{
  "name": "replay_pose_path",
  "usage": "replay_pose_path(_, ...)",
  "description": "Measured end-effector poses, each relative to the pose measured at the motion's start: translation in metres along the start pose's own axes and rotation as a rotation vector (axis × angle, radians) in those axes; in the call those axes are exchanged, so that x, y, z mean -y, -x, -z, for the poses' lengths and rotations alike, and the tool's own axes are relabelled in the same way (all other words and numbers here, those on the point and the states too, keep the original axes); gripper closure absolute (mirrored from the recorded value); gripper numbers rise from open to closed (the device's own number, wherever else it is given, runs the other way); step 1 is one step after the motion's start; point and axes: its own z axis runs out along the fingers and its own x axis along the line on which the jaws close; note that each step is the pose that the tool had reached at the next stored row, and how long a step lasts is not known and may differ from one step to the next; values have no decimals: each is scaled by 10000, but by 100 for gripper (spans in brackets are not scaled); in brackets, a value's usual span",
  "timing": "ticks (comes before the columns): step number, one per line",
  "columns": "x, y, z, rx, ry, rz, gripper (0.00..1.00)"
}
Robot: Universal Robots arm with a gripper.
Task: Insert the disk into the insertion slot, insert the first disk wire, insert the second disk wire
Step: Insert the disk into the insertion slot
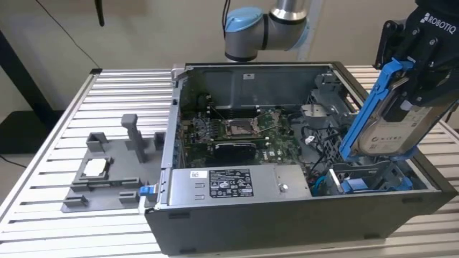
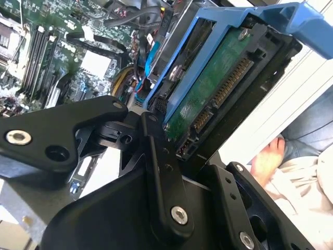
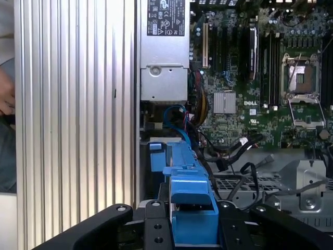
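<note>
- Ribbed aluminium worktop (image 1: 86,91) carrying an open computer case (image 1: 287,226), seen from above in the exterior view.
- Disk (image 1: 391,126), in its blue carrier, stands steeply tilted over the case's near corner on the exterior view's right. Its lower end is at the mouth of the insertion slot (image 1: 366,172); whether the two touch cannot be told.
- Pincer (image 1: 420,91) is clenched on the disk's upper part, above the case's rim.
- Progress, as judged: step one is under way, with the disk not yet seated in the slot. Its connector strip (image 2: 229,96) is bare in the second wrist view, so both wire insertions remain.
- Slot contents: none visible apart from its own blue tabs.
- Case contents: loose cables (image 3: 179,117) beside the slot, a long grey box (image 1: 237,185) along the near wall, and a motherboard (image 1: 244,129) on the case floor.
- Outside the case, on the exterior view's left: a grey fixture (image 1: 107,193) holding one small silver square part (image 1: 97,167).
</note>
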Motion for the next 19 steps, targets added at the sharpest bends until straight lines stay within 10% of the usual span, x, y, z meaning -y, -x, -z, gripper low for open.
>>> replay_pose_path(19, 65, -6, -294, -3, 0, 75, 67)
